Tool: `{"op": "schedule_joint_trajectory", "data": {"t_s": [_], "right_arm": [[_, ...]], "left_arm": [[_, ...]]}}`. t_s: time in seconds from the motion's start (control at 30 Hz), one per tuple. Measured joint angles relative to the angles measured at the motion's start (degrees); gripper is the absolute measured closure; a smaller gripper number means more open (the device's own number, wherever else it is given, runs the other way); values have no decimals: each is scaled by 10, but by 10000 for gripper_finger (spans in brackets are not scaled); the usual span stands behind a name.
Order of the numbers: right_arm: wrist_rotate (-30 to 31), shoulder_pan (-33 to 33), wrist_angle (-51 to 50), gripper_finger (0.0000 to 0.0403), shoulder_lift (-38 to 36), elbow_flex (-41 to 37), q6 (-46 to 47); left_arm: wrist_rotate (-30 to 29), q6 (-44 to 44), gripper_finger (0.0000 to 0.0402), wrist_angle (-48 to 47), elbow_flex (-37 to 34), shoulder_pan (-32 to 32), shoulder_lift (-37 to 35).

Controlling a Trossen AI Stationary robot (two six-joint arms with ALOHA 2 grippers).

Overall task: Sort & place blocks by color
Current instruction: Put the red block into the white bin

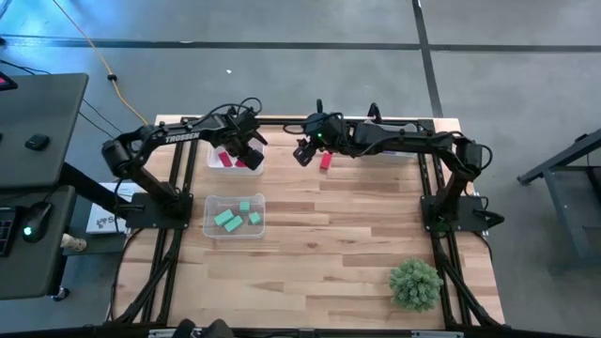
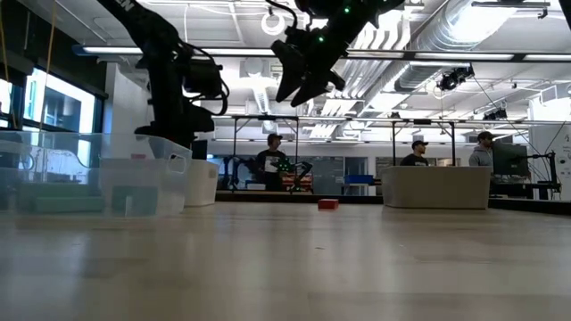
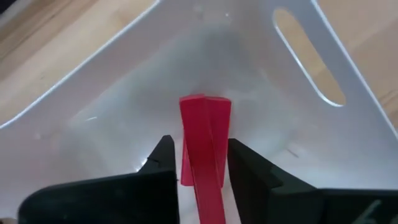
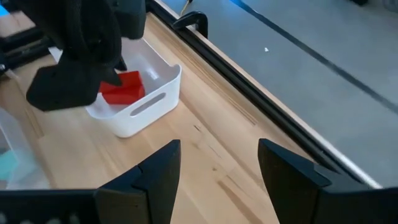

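The left gripper hangs inside the white bin, jaws slackly either side of an upright red bar. A loose red block lies on the bench directly below the right gripper, jaws spread, the nearer arm.

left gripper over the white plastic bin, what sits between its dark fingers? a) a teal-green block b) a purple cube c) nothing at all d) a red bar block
d: in the left wrist view a red bar block stands between the fingers of the left gripper, above the white plastic bin; whether the fingers are gripping it cannot be told.
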Motion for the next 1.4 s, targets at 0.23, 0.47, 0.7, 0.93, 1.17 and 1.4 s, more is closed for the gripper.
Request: {"op": "schedule_joint_trajectory", "data": {"t_s": [0.23,0.47,0.7,0.93,1.17,1.4], "right_arm": [[-9,-10,1,198,0,0,-17],[-88,-52,-2,198,0,0,37],[-169,-104,-29,198,0,0,122],[-178,-138,-112,198,0,0,250],[-178,-132,-171,198,0,0,336],[-172,-113,-189,198,15,0,416]], "left_arm": [[-11,-3,326,-10,0,11,-27],[-2,-4,327,-31,30,11,-75],[24,-39,328,-34,61,10,-133],[24,-50,329,-34,70,10,-186],[24,-66,329,-36,70,10,-203],[24,-64,329,-36,70,10,-203]]}}
